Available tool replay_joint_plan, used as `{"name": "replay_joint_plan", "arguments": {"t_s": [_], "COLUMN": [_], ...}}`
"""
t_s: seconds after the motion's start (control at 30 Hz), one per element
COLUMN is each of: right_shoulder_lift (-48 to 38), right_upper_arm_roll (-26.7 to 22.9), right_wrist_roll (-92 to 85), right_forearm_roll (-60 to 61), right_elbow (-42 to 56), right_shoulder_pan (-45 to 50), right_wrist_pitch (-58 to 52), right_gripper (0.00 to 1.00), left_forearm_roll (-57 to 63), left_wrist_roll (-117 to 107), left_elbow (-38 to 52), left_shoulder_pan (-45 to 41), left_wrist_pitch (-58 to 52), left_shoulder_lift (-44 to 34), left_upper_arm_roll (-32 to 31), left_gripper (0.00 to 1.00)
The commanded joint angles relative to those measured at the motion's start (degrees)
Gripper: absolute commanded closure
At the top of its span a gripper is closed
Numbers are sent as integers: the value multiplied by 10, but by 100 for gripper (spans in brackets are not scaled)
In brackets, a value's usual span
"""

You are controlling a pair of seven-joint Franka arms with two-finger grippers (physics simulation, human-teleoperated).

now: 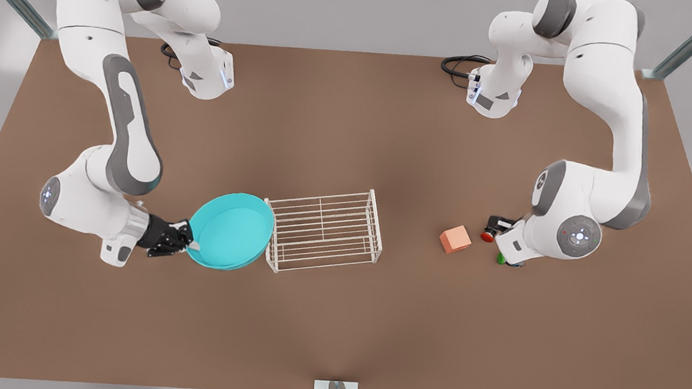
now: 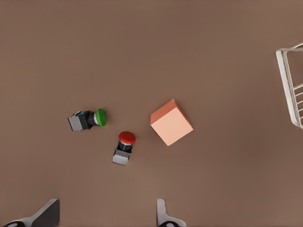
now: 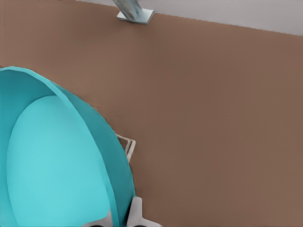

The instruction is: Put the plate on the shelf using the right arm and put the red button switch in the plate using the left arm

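My right gripper (image 1: 186, 242) pinches the rim of the plate (image 1: 231, 231), held tilted just beside the near end of the shelf (image 1: 324, 229), which lies straight across the dish from my fingers, long axis running on away. My left gripper (image 2: 106, 215) hangs spread wide above the red button switch (image 2: 124, 147), lying on the table between the green-capped switch (image 2: 88, 119) and the salmon cube (image 2: 171, 122).
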Motion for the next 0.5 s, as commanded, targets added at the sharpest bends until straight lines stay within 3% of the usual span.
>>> {"name": "replay_joint_plan", "arguments": {"t_s": [0.0, 0.03, 0.27, 0.47], "right_shoulder_lift": [0, 0, 87, 124], "right_upper_arm_roll": [7, 8, 7, 5], "right_wrist_roll": [154, 168, 325, 329], "right_forearm_roll": [2, 6, 8, -71], "right_elbow": [18, 25, 151, 133], "right_shoulder_pan": [4, 16, 128, 171], "right_wrist_pitch": [-75, -75, -69, -28], "right_gripper": [79, 79, 79, 79], "left_forearm_roll": [3, 2, 4, 3], "left_wrist_roll": [94, 150, 218, 213], "left_elbow": [-49, -123, -276, -386], "left_shoulder_pan": [17, 25, 32, 39], "left_wrist_pitch": [94, 154, 335, 478], "left_shoulder_lift": [-16, -46, -46, -34], "left_upper_arm_roll": [0, 1, 1, 7], "left_gripper": [0, 0, 0, 0]}}
